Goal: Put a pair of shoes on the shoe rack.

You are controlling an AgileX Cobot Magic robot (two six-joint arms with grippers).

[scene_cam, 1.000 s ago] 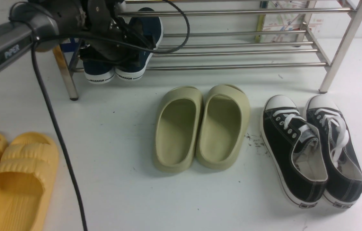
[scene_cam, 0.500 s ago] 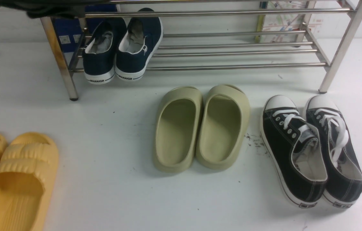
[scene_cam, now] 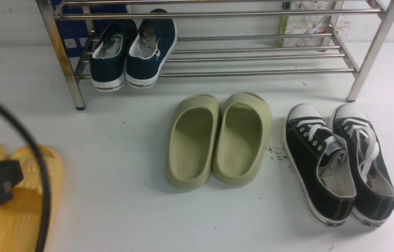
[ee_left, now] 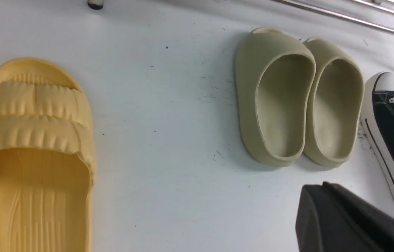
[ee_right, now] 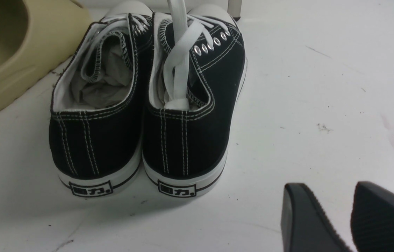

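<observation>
The pair of shoes [scene_cam: 133, 52] is seen on the shoe rack [scene_cam: 252, 56], heels outward, far ahead of the closed left hand [ee_left: 350, 217]; the right hand [ee_right: 349, 220] is parted, empty.

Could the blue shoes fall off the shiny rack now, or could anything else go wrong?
Maybe. The navy shoes sit on the shoe rack with their heels poking out past the front bar, so a bump might tip them off. The left arm's black cable loops over the yellow slides and could snag one if that arm swings. The right gripper hangs open just behind the black sneakers and might nudge them.
</observation>
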